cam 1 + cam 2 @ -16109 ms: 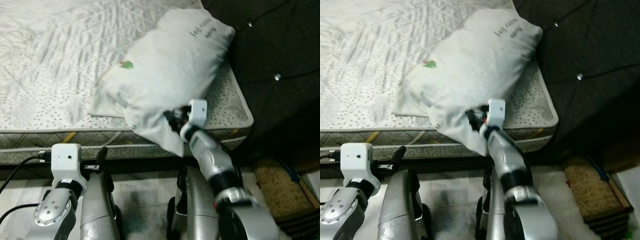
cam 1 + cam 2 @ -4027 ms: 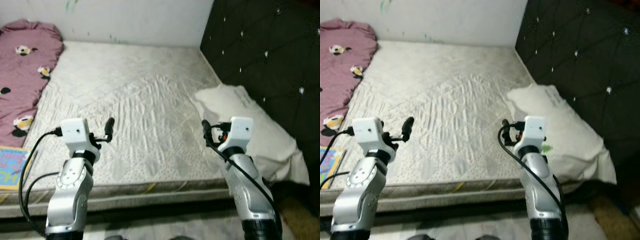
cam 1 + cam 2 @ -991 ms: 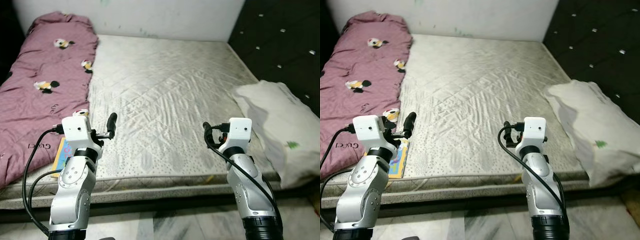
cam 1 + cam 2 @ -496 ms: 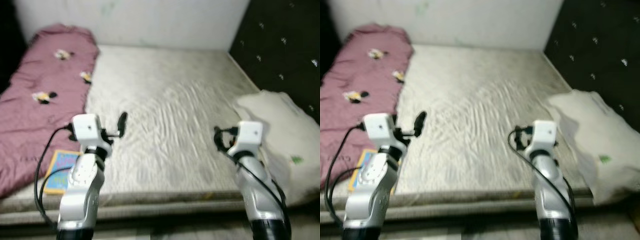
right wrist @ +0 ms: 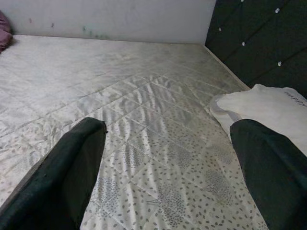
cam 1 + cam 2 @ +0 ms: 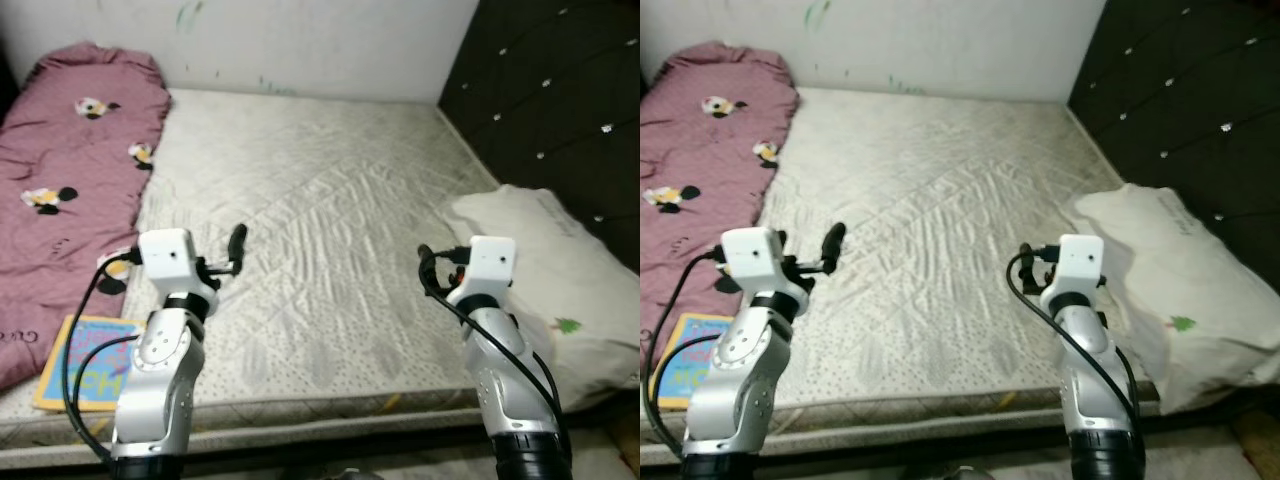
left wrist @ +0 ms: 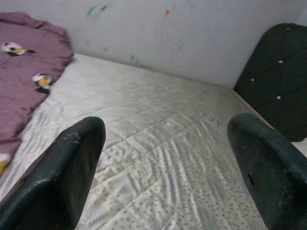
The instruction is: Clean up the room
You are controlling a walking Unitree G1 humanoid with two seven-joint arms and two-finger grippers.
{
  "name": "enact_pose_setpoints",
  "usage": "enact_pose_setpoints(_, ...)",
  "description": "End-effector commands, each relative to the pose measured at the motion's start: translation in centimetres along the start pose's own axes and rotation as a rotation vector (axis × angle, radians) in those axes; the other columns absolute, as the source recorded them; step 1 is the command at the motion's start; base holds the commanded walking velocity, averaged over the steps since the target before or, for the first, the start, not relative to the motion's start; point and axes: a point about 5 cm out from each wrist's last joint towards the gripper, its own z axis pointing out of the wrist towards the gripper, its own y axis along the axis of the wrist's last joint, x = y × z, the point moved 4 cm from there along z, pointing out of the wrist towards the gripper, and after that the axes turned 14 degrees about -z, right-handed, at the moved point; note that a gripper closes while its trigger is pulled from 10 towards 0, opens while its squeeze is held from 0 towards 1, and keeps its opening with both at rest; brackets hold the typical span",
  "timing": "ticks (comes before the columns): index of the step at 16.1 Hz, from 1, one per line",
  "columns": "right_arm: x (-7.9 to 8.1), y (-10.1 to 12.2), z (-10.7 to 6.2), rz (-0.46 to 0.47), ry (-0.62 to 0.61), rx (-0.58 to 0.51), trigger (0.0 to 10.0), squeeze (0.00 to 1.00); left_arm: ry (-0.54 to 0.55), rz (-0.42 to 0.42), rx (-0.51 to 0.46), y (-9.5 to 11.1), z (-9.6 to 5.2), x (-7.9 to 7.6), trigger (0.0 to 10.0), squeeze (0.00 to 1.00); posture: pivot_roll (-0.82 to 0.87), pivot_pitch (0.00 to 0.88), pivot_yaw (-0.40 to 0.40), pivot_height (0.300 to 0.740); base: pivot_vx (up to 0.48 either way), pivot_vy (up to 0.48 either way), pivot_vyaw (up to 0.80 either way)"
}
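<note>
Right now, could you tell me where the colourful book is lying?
In the eye views the colourful book lies flat at the near left corner of the mattress, beside the pink blanket and just left of the left arm.

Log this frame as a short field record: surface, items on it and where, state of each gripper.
surface: bare quilted mattress, dark tufted headboard on the robot's right
pillow: white pillow at the mattress's right edge, by the headboard
blanket: maroon blanket with cartoon prints along the left side
book: colourful book at the near left corner, partly on the blanket's edge
left gripper: open, empty, raised over the near edge of the mattress
right gripper: open, empty, raised over the mattress, left of the pillow
</note>
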Motion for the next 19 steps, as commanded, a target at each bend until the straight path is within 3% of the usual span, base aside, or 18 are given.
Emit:
enact_pose_setpoints(1,0.1,0.6,0.1,0.001,0.003,-0.021,10.0,0.0,0.003,0.014,0.008,0.0,-0.1,0.2,10.0,0.0,-0.02,0.0,-0.096,0.74,0.0,0.48,0.0)
enact_pose_setpoints(8,-0.3,1.2,0.3,-0.008,-0.007,-0.032,10.0,0.0,0.028,0.031,-0.014,0.8,0.0,0.4,10.0,0.0,-0.04,0.0,-0.089,0.74,0.0,0.48,0.0)
enact_pose_setpoints(11,-0.3,1.4,0.3,-0.024,-0.004,-0.036,10.0,0.0,0.057,0.024,-0.038,1.6,-0.1,0.6,10.0,0.0,-0.03,0.009,-0.097,0.74,0.0,0.48,-0.76)
enact_pose_setpoints(19,0.0,1.1,0.2,-0.025,0.004,-0.019,10.0,0.0,0.037,0.019,-0.006,0.8,-0.4,0.2,10.0,0.0,-0.04,0.0,-0.091,0.74,0.0,0.48,-0.06)
